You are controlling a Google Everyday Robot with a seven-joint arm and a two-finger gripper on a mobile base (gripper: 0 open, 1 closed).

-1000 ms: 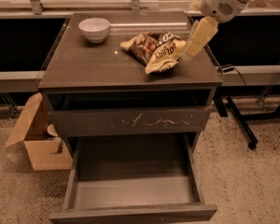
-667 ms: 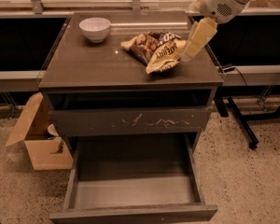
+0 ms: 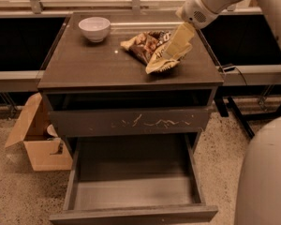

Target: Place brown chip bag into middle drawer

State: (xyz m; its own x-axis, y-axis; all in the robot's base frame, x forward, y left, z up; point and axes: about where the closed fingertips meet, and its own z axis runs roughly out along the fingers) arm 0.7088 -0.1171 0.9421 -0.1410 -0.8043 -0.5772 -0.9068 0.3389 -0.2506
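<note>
The brown chip bag (image 3: pixel 147 48) lies crumpled on the cabinet top (image 3: pixel 93 64), right of centre. My gripper (image 3: pixel 179 43) reaches down from the upper right and rests on or just over the bag's right end, covering part of it. The middle drawer (image 3: pixel 136 191) is pulled out wide open at the bottom of the cabinet. Its plain front panel is nearest the camera and its grey floor is bare.
A white bowl (image 3: pixel 94 28) stands at the back left of the cabinet top. The drawer with pale scratch marks (image 3: pixel 131 122) is closed above the open one. An open cardboard box (image 3: pixel 37 139) sits on the floor to the left. My white body (image 3: pixel 267 172) fills the lower right.
My gripper has moved left and slightly down, from beside the bag's right edge onto its right end. The bag, bowl and drawers have not moved.
</note>
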